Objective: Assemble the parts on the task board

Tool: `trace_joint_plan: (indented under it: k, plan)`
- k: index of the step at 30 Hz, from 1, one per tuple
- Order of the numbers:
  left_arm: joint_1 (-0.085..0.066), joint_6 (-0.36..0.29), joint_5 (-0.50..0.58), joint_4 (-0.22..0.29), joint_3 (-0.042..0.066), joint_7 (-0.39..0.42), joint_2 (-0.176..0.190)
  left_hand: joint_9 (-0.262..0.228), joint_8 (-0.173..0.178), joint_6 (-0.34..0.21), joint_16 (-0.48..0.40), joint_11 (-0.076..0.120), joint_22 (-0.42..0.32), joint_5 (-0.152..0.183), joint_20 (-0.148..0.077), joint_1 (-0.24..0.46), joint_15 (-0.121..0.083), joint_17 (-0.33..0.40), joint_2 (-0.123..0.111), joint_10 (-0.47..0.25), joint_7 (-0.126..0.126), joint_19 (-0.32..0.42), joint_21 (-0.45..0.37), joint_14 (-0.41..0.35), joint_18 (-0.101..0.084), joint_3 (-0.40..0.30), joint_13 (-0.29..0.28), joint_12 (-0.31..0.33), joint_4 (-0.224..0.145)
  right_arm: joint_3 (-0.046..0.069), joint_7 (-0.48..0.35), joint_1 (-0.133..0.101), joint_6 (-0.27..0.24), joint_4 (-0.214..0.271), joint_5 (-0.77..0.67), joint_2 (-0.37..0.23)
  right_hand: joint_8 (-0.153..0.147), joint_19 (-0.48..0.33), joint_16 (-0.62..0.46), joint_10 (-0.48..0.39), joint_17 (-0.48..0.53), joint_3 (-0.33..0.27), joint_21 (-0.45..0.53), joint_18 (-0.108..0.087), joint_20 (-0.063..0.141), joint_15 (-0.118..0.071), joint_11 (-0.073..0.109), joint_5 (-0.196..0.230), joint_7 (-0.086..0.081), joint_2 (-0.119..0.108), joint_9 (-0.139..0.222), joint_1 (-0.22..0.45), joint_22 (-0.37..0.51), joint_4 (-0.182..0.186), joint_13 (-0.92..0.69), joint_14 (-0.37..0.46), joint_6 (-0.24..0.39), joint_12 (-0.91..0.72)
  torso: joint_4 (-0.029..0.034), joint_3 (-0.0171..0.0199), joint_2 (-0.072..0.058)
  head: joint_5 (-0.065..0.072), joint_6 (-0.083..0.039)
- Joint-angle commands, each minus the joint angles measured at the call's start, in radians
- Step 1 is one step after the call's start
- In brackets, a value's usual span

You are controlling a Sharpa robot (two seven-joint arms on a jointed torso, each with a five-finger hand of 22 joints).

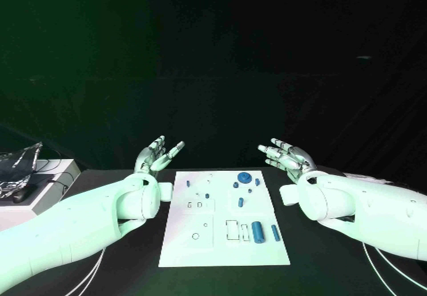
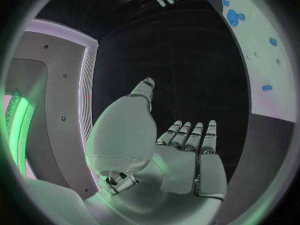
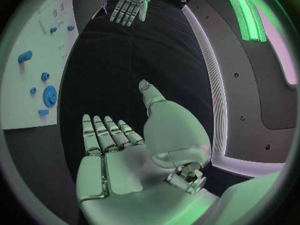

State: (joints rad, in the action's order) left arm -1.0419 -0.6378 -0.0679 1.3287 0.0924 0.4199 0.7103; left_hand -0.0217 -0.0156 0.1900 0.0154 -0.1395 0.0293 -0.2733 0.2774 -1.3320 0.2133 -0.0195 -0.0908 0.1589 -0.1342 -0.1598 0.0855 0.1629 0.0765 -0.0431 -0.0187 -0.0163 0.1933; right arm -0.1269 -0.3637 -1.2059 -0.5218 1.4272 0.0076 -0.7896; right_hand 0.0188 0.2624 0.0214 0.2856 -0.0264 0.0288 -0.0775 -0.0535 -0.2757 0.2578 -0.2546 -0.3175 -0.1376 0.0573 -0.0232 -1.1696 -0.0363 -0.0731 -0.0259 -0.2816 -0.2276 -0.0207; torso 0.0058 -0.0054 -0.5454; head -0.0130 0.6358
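Black table (image 1: 311, 259), white task board (image 1: 223, 246) centre frame, blue parts (image 1: 258, 232) on it; left hand (image 1: 157, 156) and right hand (image 1: 286, 157) above board's far corners, fingers spread, empty.

Left hand (image 2: 178, 157) empty, fingers apart, beside task board (image 2: 262, 75) with blue parts (image 2: 233, 18).

A black table (image 1: 311, 246) fills the middle. Left of the table sits a white box (image 1: 49, 169). A crinkly silver bag (image 1: 20, 161) lies on the box.
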Motion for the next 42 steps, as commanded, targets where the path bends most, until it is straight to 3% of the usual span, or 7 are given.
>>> trace_joint_plan:
  k: [1,8,12,18,28,33,42]
  plan:
    - [0.0,0.056,-0.037,0.0,0.001,-0.021,-0.003,-0.001,-0.007,0.014,0.005,-0.004,0.001,-0.003,0.007,-0.007,0.005,-0.001,0.008,0.015,-0.006,0.0,0.004,0.007,0.017,0.004,-0.001,-0.003,-0.005,-0.007,0.064,-0.011,0.144,-0.012,-0.011,-0.001,0.009,0.048,0.01,0.08,-0.005,0.007,-0.021,-0.013,-0.004,0.007,-0.007,-0.007,-0.13,0.004,-0.005,-0.081,-0.005,-0.051,-0.005,-0.082,-0.067,-0.01,0.0002,-0.0003,0.0,0.0,0.0]
    - [0.016,0.116,-0.019,0.007,0.0,-0.012,0.011,-0.011,-0.018,0.163,0.014,-0.044,0.015,0.0,0.011,-0.006,0.028,-0.009,0.055,0.161,-0.03,-0.097,0.059,0.161,0.024,0.028,-0.01,-0.011,-0.056,-0.012,0.029,-0.01,0.115,-0.057,-0.261,0.004,0.031,0.351,0.034,0.409,-0.023,0.022,-0.126,-0.053,0.031,-0.044,0.035,0.008,-0.101,0.012,-0.02,-0.169,-0.035,-0.112,-0.019,-0.436,-0.32,-0.03,-0.001,-0.0005,-0.002,0.008,0.022]
    - [0.024,0.151,-0.031,0.021,-0.001,-0.002,0.025,-0.024,-0.033,0.43,0.047,-0.073,0.061,-0.001,-0.003,-0.012,-0.009,-0.033,0.1,0.585,-0.053,-0.489,0.247,0.601,0.067,0.064,-0.033,-0.029,-0.098,-0.012,0.031,-0.01,0.087,-0.068,-0.404,0.002,0.033,0.571,0.044,0.713,-0.031,0.047,-0.206,-0.071,0.086,-0.101,0.079,0.021,-0.074,0.006,-0.028,-0.185,-0.053,-0.14,-0.032,-0.77,-0.562,-0.03,0.0019,0.0003,-0.007,0.012,0.026]
    - [0.029,0.253,-0.092,0.073,-0.001,-0.007,0.067,-0.042,-0.054,0.836,0.073,0.001,0.081,0.002,-0.067,-0.044,-0.09,-0.059,0.127,0.952,-0.025,-0.701,0.33,0.959,0.097,0.072,-0.04,-0.041,-0.123,-0.012,0.059,-0.01,0.055,-0.073,-0.673,-0.004,0.049,0.7,0.055,0.863,-0.041,0.091,-0.29,-0.058,0.169,-0.173,0.129,0.035,-0.045,-0.007,-0.041,-0.174,-0.086,-0.171,-0.031,-0.97,-0.815,-0.037,0.0149,0.0044,-0.028,0.024,0.026]
    - [0.03,0.336,-0.2,0.18,0.02,-0.036,0.132,-0.044,-0.051,0.951,0.222,0.077,0.191,0.009,-0.212,-0.133,-0.2,-0.198,0.114,1.141,0.007,-0.87,0.54,1.235,0.055,0.046,-0.042,-0.046,-0.206,-0.005,0.135,-0.024,0.038,-0.12,-1.086,0.024,0.044,0.937,0.32,1.02,-0.184,0.07,-0.581,-0.055,0.315,-0.304,0.206,0.043,0.007,-0.03,-0.049,-0.175,-0.248,-0.169,-0.036,-1.237,-0.92,-0.042,0.0427,0.0042,-0.074,0.052,0.013]
    - [0.03,0.341,-0.218,0.218,0.041,-0.048,0.151,-0.044,-0.051,0.94,0.471,0.085,0.322,0.009,-0.28,-0.112,-0.219,-0.432,0.109,1.141,0.008,-0.813,0.733,1.165,0.006,0.06,-0.043,-0.045,-0.228,-0.003,0.229,-0.042,0.071,-0.167,-1.258,0.057,0.043,0.933,0.693,1.006,-0.376,0.092,-0.741,-0.044,0.346,-0.308,0.204,0.015,0.003,-0.048,-0.046,-0.163,-0.371,-0.183,-0.034,-1.224,-0.902,-0.037,0.0554,0.0006,-0.092,0.067,0.006]
    - [0.03,0.357,-0.237,0.262,0.069,-0.073,0.174,-0.044,-0.051,0.915,0.6,0.066,0.365,0.006,-0.27,-0.074,-0.207,-0.549,0.11,1.094,0.003,-0.783,0.798,1.077,0.023,0.078,-0.044,-0.047,-0.211,-0.002,0.396,-0.077,0.135,-0.215,-1.513,0.103,0.043,0.947,0.956,0.939,-0.547,0.162,-1.01,-0.054,0.327,-0.288,0.184,0.053,-0.005,-0.092,-0.044,-0.117,-0.714,-0.174,-0.034,-1.176,-0.872,-0.039,0.0827,-0.0109,-0.119,0.089,0.001]
